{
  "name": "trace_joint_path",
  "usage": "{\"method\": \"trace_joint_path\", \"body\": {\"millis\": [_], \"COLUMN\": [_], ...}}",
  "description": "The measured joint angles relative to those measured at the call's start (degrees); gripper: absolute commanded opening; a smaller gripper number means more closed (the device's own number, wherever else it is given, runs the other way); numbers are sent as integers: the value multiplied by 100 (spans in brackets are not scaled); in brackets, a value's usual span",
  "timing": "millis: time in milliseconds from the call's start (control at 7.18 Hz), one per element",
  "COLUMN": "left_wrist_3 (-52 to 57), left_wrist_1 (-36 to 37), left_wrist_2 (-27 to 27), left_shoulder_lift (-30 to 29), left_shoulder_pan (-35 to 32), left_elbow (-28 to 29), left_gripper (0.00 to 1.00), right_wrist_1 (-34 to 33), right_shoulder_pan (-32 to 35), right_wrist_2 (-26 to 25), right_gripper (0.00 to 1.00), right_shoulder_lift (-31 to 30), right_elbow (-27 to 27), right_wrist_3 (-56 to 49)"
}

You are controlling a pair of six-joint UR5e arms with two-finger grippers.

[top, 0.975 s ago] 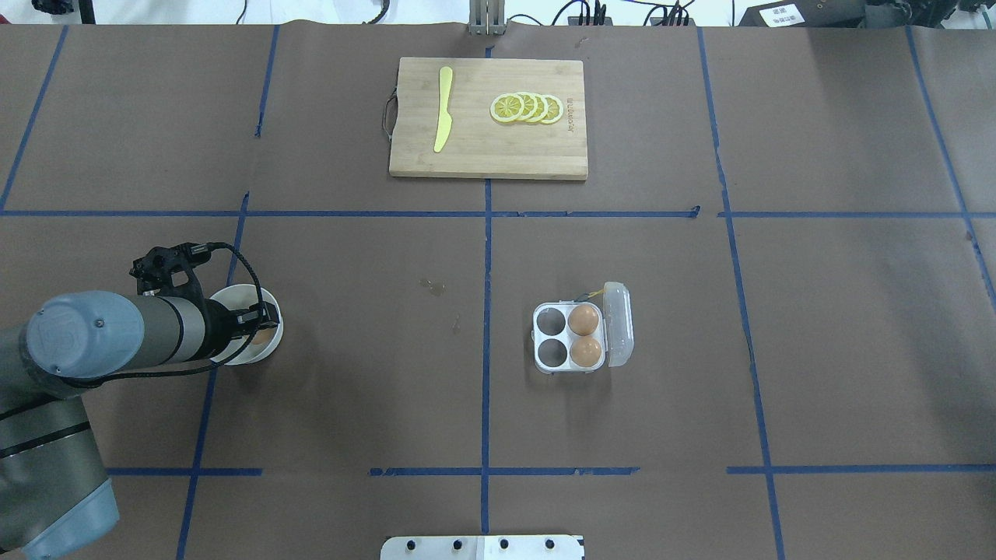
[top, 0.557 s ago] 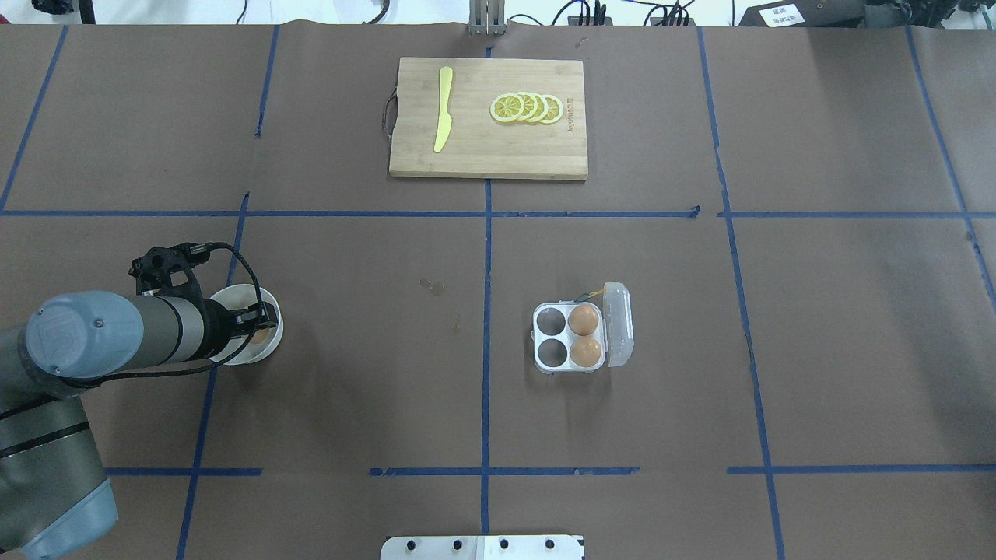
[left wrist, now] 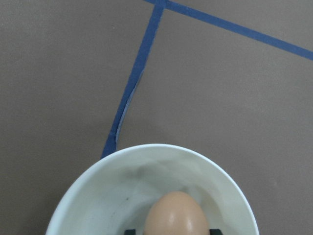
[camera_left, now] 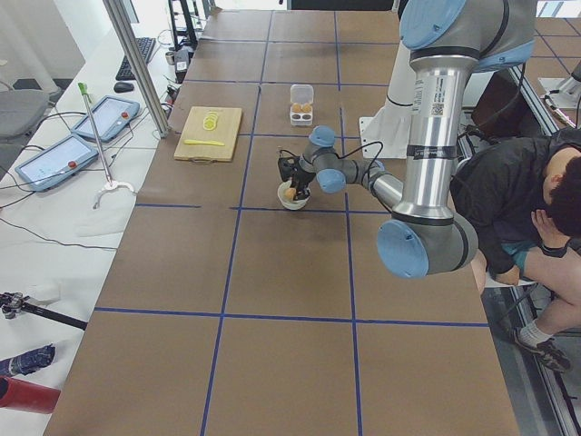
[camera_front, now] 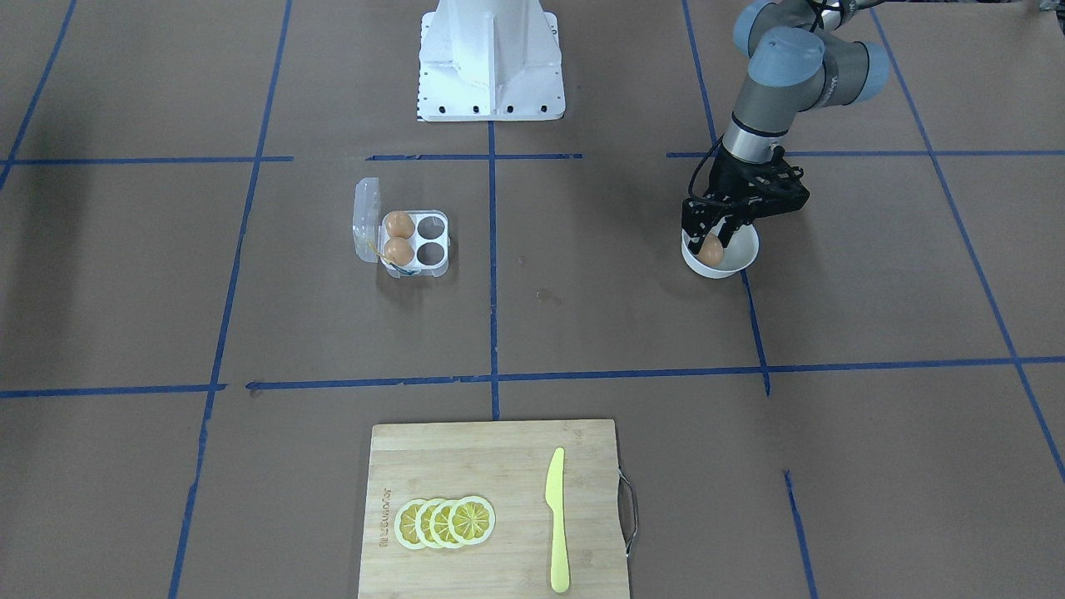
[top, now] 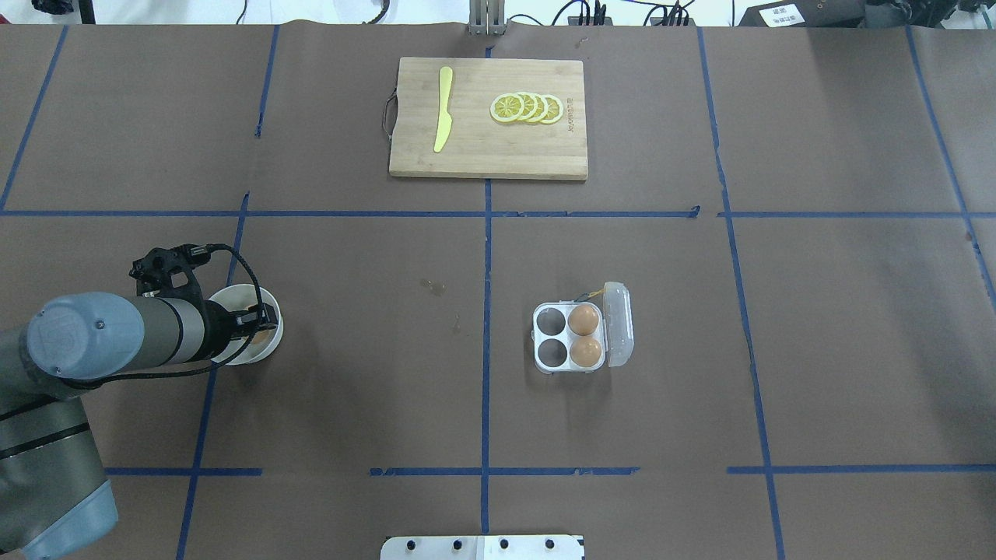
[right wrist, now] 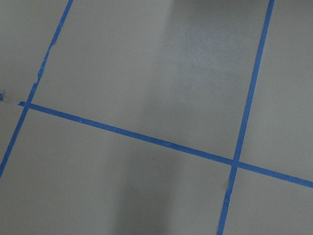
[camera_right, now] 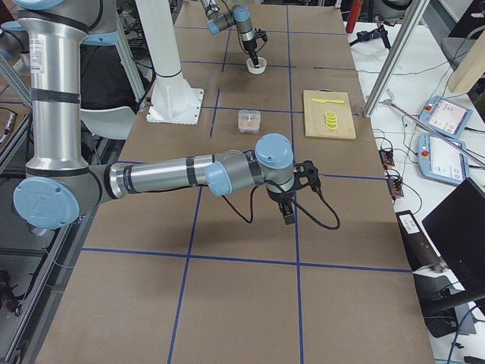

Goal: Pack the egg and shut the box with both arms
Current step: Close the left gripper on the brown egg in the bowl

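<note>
The egg (left wrist: 176,215) is orange-brown and sits low in a white bowl (left wrist: 107,191) at the table's left. My left gripper (camera_front: 710,241) reaches down into the bowl (top: 272,342), and its black fingertips (left wrist: 131,231) sit around the egg (camera_front: 710,250) without gripping it. The box (top: 568,338) is a clear four-cell carton right of centre, its lid (top: 619,334) swung open on the right. Two brown eggs (top: 583,320) (top: 586,351) fill the cells by the lid, and the other two cells are empty. My right gripper (camera_right: 289,218) hangs above bare table far from the box; I cannot tell whether it is open or shut.
A wooden cutting board (top: 489,155) lies at the far centre with a yellow knife (top: 442,109) and lemon slices (top: 527,107) on it. The white stand (camera_front: 491,58) rises at the robot's side. A seated person (camera_left: 517,209) shows beside the table.
</note>
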Motion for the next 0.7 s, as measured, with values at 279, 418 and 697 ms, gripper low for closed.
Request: {"method": "trace_joint_path", "body": {"millis": [279, 418, 697], "left_wrist_3": [0, 0, 0], "left_wrist_1": [0, 0, -2], "left_wrist_2": [2, 4, 1], "left_shoulder_lift": [0, 3, 16], "left_shoulder_pan": [-2, -15, -57], "left_elbow": [-3, -20, -81], "left_gripper": [23, 19, 16], "right_wrist_1": [0, 2, 10], "right_shoulder_pan": [0, 0, 0], "right_wrist_2": [-3, 1, 4], "right_gripper": [100, 100, 100], "right_shoulder_lift": [-2, -9, -24], "right_elbow": [0, 0, 4], "right_wrist_3": [-1, 0, 7]}}
